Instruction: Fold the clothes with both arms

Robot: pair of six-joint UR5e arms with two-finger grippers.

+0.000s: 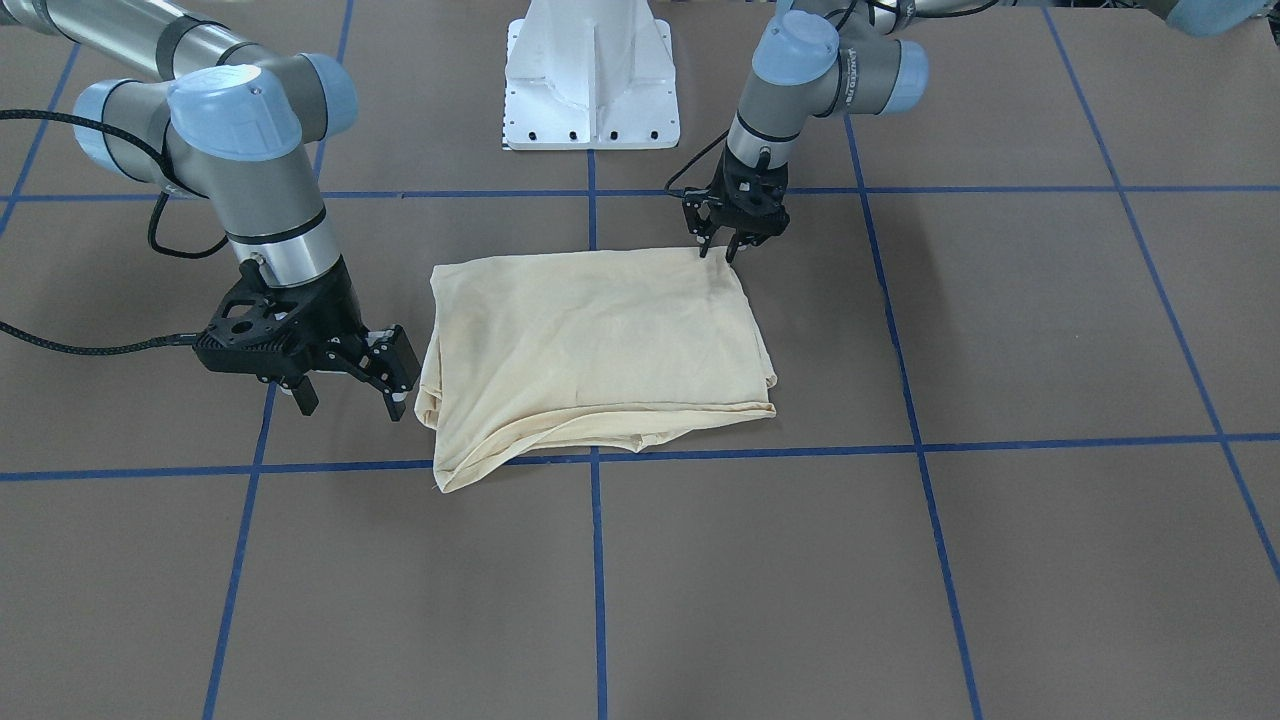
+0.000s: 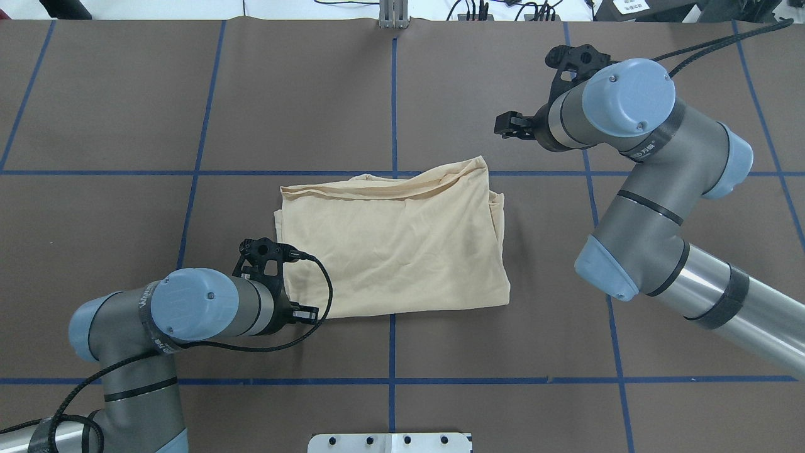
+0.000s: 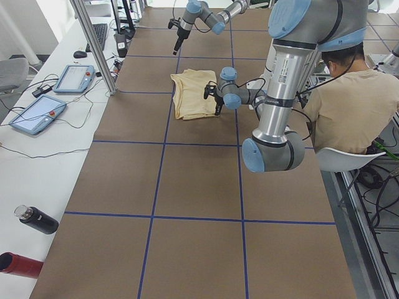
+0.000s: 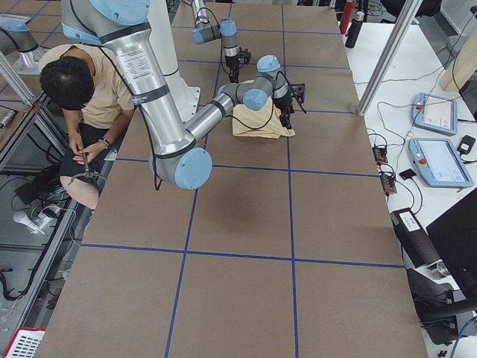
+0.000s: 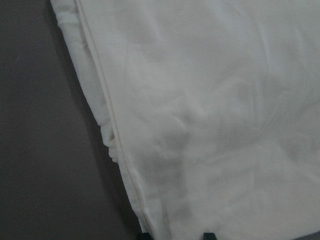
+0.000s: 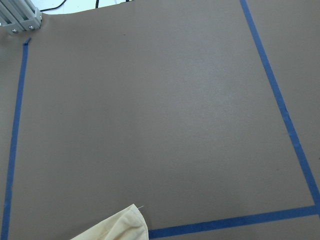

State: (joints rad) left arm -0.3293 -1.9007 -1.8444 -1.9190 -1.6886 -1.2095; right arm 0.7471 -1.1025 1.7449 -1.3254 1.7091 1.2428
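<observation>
The cream-yellow T-shirt point(image 1: 600, 340) lies folded into a rough rectangle in the middle of the table point(image 2: 396, 245); its print and neck label are hidden. My left gripper point(image 1: 720, 252) points down over the shirt's corner nearest the robot, fingers closing. The left wrist view is filled with pale fabric point(image 5: 210, 100), with the two fingertips point(image 5: 145, 235) apart at the bottom edge. My right gripper point(image 1: 350, 398) is open and empty, held above the table just beside the shirt's far corner on the robot's right point(image 2: 510, 124). That corner's tip shows in the right wrist view point(image 6: 120, 227).
The brown table point(image 1: 1000, 550) carries a grid of blue tape lines. The white pedestal base point(image 1: 590, 80) stands at the robot's edge. A seated person point(image 3: 349, 106) is beside the robot. Tablets point(image 3: 75, 78) and bottles point(image 3: 34, 219) lie on a side bench.
</observation>
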